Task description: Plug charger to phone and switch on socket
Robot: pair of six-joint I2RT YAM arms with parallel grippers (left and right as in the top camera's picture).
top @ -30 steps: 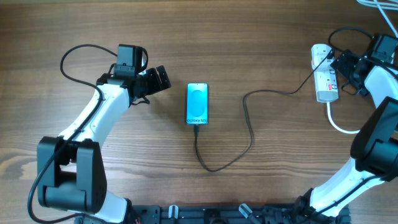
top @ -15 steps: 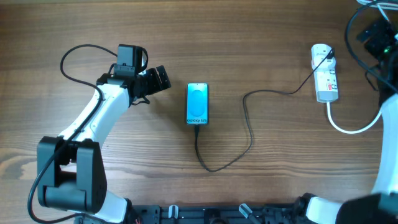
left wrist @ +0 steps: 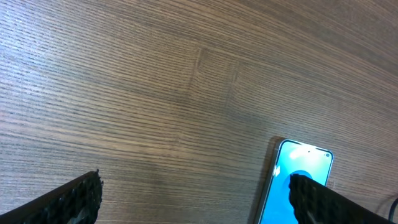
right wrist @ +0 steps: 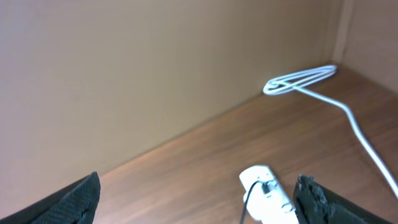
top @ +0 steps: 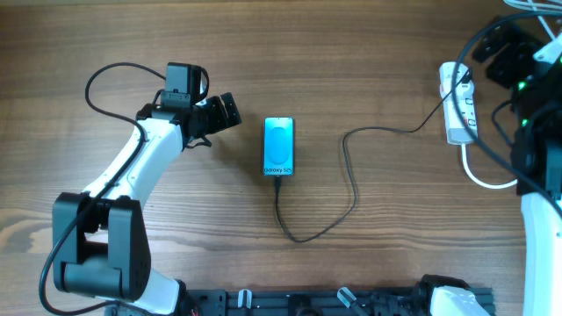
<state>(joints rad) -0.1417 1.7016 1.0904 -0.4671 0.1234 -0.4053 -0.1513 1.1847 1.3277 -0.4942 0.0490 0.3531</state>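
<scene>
The socket (top: 458, 107) lay at the far right of the table (top: 395, 272), well apart from the phone (top: 278, 147), which sat near the middle with its screen lit. The charger (top: 300, 238) ran from the phone's near end, looped toward you, then climbed back up to a black plug on the socket. So the plugging looked done, and the switch seemed to be the part in hand. Whether it was already on, I could not tell from these views.

Your right gripper (right wrist: 198, 204) hung raised over the socket's far end with its fingers spread wide and nothing between them. To press well, you wanted to bring the fingers together first, so that one firm tip met the switch rather than two straddling it. You needed to come straight down, since a slanted push would likely have slid the light strip along the wood. You also had to keep clear of the black plug and its cable, which lay close to where you would press.

Your left gripper (top: 232, 111) rested just beside the phone on its left, fingers parted and empty. It was best left alone, so that the phone and its plug were not disturbed.

Counted: one phone, one charger, one socket with one white lead (top: 479, 175), and two grippers. There was also a loop of white cable (right wrist: 298, 81) by the back wall, and I could not tell whether it was that same lead.
</scene>
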